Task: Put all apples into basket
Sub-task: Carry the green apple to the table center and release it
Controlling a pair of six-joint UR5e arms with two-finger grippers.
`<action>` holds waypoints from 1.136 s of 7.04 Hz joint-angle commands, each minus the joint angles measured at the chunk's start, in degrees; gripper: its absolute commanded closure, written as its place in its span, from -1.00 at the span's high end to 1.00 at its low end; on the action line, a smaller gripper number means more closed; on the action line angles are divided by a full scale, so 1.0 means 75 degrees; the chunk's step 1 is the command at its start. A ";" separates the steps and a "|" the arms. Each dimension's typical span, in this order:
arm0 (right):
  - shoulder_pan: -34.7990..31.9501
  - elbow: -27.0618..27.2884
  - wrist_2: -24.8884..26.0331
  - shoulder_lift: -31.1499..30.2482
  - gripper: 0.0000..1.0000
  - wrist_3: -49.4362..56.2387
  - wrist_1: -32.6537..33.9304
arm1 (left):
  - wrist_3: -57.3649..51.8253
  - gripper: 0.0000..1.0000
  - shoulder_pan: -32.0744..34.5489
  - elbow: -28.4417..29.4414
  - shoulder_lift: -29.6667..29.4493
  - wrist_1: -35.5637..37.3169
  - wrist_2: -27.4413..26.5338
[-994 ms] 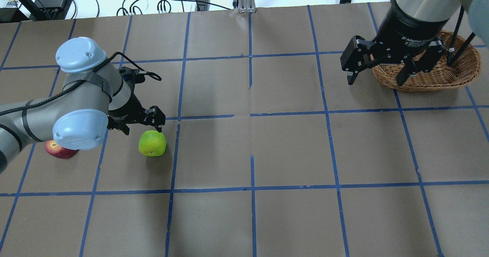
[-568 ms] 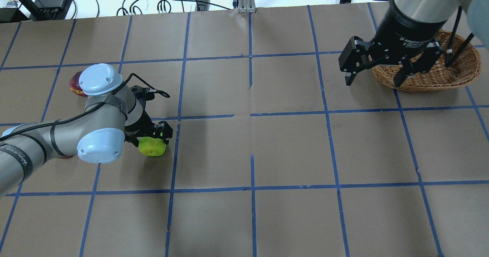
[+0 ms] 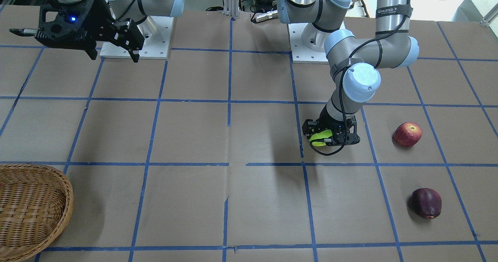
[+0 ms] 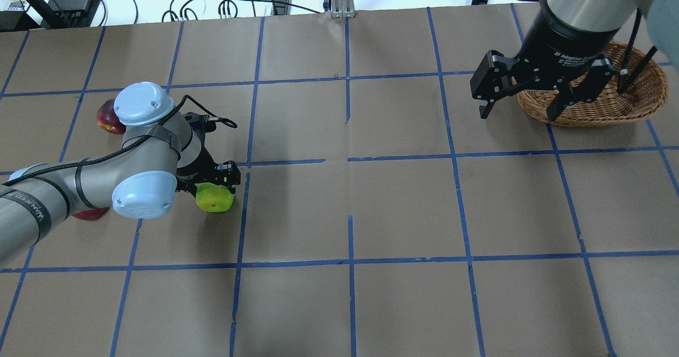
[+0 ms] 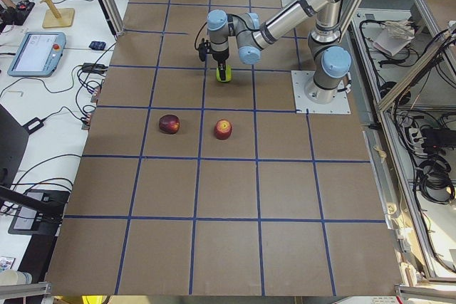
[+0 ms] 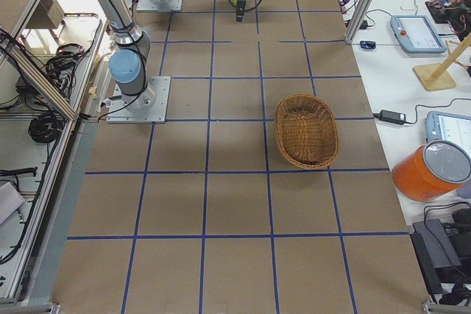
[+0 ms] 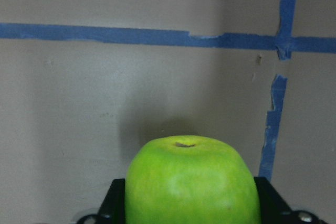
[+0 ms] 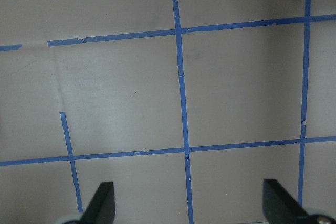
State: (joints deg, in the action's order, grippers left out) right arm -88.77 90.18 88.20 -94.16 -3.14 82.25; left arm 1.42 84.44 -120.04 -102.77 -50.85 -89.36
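Now your left gripper (image 4: 214,183) is down at the table, its fingers pressed against both sides of the green apple (image 7: 191,182). In the left wrist view the apple fills the whole gap between them. You cannot tell whether it rests on the paper or is just clear of it. The red apple (image 3: 407,134) and the maroon apple (image 3: 426,203) lie on the table to that arm's outer side, apart from each other and from the gripper. Your right gripper (image 4: 517,114) hangs with its jaws wide apart and nothing between them, high above the table, well away from all three apples.
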 commanded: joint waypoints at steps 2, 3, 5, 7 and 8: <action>0.0000 0.0000 0.0006 0.0063 1.00 -0.0004 0.0014 | 0.2836 -0.49 0.1565 0.1177 -0.0380 -0.0427 0.0805; 0.0000 0.0000 -0.0029 0.0075 1.00 -0.0004 0.0095 | 0.3820 -0.49 0.2212 0.1610 -0.0835 -0.0206 0.0875; 0.0000 0.0070 0.0006 0.0098 1.00 0.0113 0.0072 | 0.4895 -0.43 0.2953 0.2548 -0.1785 0.0521 0.1356; 0.0023 0.0467 -0.0018 0.0098 1.00 0.0102 0.0142 | 0.4839 -0.12 0.3132 0.3101 -0.2210 0.0429 0.1344; 0.0024 0.0573 -0.0006 0.0110 1.00 0.0102 0.0293 | 0.4827 0.99 0.3132 0.3022 -0.2153 0.0405 0.1077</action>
State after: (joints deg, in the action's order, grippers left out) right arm -88.66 93.26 88.10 -93.40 -2.34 83.50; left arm 37.75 107.58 -97.81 -118.53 -47.55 -79.71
